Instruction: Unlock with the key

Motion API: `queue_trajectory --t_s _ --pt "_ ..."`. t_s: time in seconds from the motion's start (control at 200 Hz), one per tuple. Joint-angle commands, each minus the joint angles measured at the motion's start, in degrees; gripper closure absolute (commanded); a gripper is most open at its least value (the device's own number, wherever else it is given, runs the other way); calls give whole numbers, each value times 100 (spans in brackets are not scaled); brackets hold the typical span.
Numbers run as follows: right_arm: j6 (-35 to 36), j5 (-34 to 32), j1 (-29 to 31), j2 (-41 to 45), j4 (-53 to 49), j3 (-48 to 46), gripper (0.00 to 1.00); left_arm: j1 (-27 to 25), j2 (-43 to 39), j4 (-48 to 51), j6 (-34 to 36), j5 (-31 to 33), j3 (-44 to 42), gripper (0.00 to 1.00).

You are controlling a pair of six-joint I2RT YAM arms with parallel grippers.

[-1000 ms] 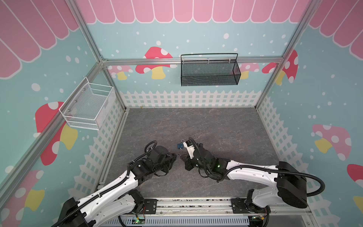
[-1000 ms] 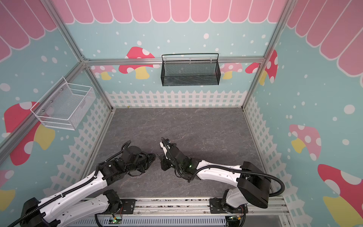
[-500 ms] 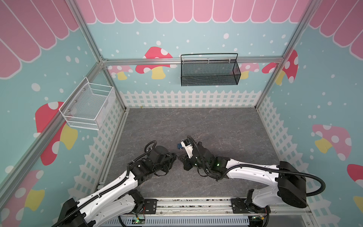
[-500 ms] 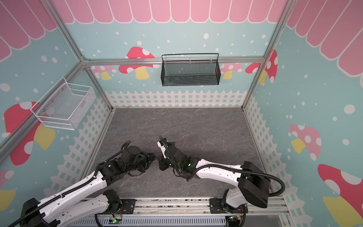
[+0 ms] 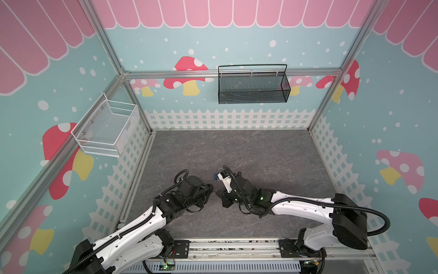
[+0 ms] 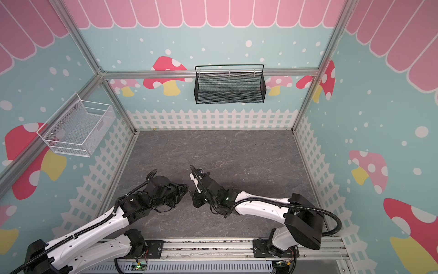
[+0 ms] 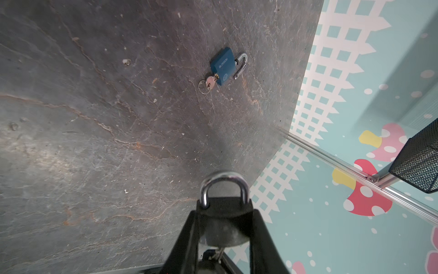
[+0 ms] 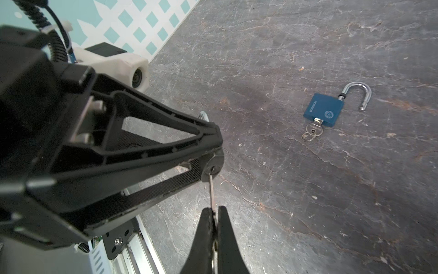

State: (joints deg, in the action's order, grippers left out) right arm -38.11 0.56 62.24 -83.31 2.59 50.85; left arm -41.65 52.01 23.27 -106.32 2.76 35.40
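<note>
My left gripper [image 7: 224,213] is shut on a black padlock [image 7: 222,237] whose silver shackle [image 7: 222,178] is closed and sticks out past the fingertips. In the right wrist view the lock's underside [image 8: 212,166] faces my right gripper [image 8: 214,211]. That gripper is shut on a thin metal key [image 8: 211,189], and the key's blade tip is just short of the keyhole. In both top views the left gripper [image 5: 209,189] and right gripper [image 5: 219,193] meet tip to tip near the front middle of the floor.
A blue padlock [image 8: 323,110] lies flat on the grey floor with its shackle swung open and a key with rings in it; the left wrist view also shows this blue padlock [image 7: 222,66]. A white wire basket [image 5: 106,132] hangs on the left wall, a black mesh basket [image 5: 252,87] on the back wall.
The right gripper has edged slightly left toward the left gripper with the key. The left arm has held still.
</note>
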Motion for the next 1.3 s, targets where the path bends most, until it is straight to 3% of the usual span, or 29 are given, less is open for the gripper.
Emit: queue_trajectory --t_s 0.0,0.375,0.58,0.77,0.945,1.296 --pt "49 27 -27 -113 -40 180 100 42 -15 -125 -92 -30 125 100" --pt "23 -161 -168 -148 -109 254 100 43 29 -182 -31 -140 169 100" --pt "150 379 -159 -185 152 304 100 43 60 -219 -33 -147 191 100" --pt "80 -19 -156 109 -138 63 100 38 -22 -234 -73 -79 165 100" --pt "202 300 -130 167 -123 39 100 43 -46 -224 -89 -34 191 100" --pt "360 239 -108 354 -285 38 100 43 -42 -190 -48 -5 266 100"
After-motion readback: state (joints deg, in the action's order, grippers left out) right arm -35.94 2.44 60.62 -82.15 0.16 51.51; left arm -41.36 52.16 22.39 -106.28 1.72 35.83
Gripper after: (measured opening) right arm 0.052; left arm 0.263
